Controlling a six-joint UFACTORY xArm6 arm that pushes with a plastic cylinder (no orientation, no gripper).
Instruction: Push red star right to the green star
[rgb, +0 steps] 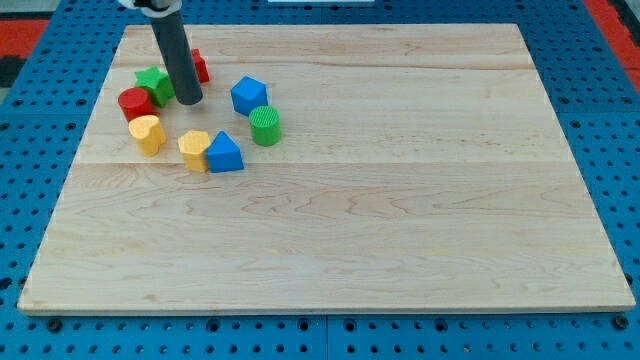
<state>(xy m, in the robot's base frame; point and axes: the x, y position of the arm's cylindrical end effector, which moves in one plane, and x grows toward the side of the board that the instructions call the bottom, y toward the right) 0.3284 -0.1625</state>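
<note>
My tip rests on the wooden table near the view's top left, in the middle of a cluster of blocks. The rod rises from it toward the view's top edge and hides most of the red star, of which only a bit shows at the rod's right side. The green star sits just left of the rod, touching or nearly touching it. A red cylinder lies against the green star's lower left, with a yellow heart-like block just below it. Further right lie a yellow block touching a blue triangular block, a green cylinder, and a blue block.
</note>
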